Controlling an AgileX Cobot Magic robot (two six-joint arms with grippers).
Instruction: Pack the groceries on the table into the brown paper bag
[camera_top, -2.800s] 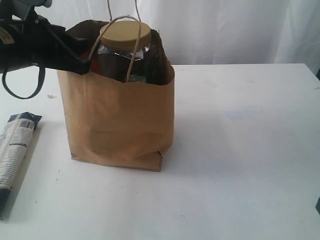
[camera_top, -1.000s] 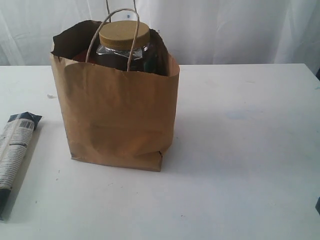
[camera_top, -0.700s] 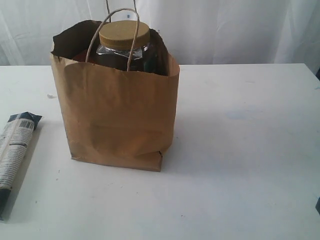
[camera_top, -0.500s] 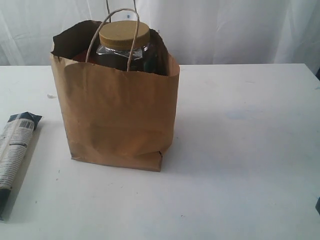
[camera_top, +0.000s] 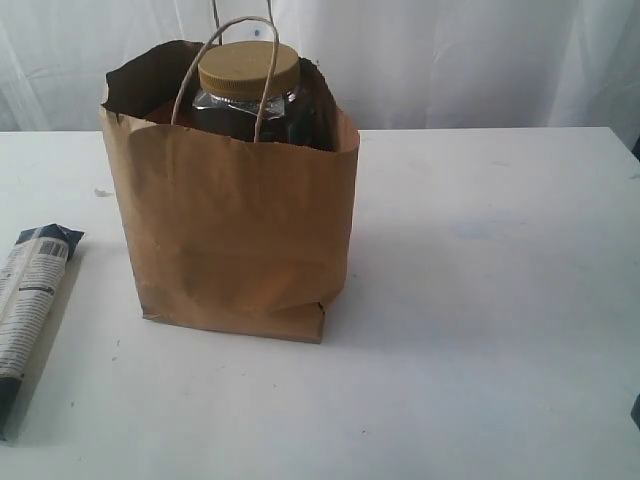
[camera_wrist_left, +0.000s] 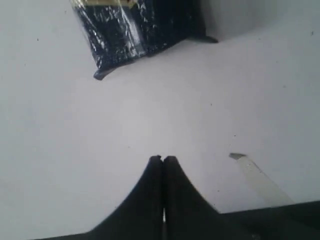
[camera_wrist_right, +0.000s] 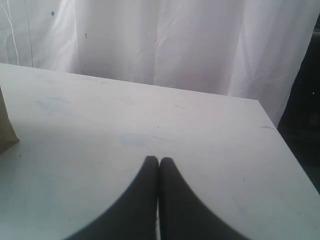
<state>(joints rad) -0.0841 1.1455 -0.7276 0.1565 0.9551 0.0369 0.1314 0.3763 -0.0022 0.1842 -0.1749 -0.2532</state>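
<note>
- Exterior view shows the brown paper bag (camera_top: 235, 235) standing upright on the white bench (camera_top: 480, 300), its mouth open
- Inside it the gold-lidded clear nut jar (camera_top: 249, 70) stands upright, its lid rising above the paper rim; whatever else is packed beside or under the jar is too dark to make out
- One item plainly remains outside: the long blue-white package (camera_top: 25, 295) lies flat on the bench, to the left of the bag and well apart from it
- No other groceries are visible on the bench, so I judge the job nearly finished, with this package as the last thing left to load
- Neither arm appears in the exterior view
- On the left wrist view the left pincer (camera_wrist_left: 162, 159) is clenched on nothing, jaws pressed together, hovering above bare bench
- The package's dark crinkled end (camera_wrist_left: 140, 35) lies ahead of those tips, near but not touching; the jaws would need to part before any grasp
- On the right wrist view the right pincer (camera_wrist_right: 158, 160) is likewise clenched and empty, over bare bench, with only a corner of the bag (camera_wrist_right: 6, 131) at the frame edge
</note>
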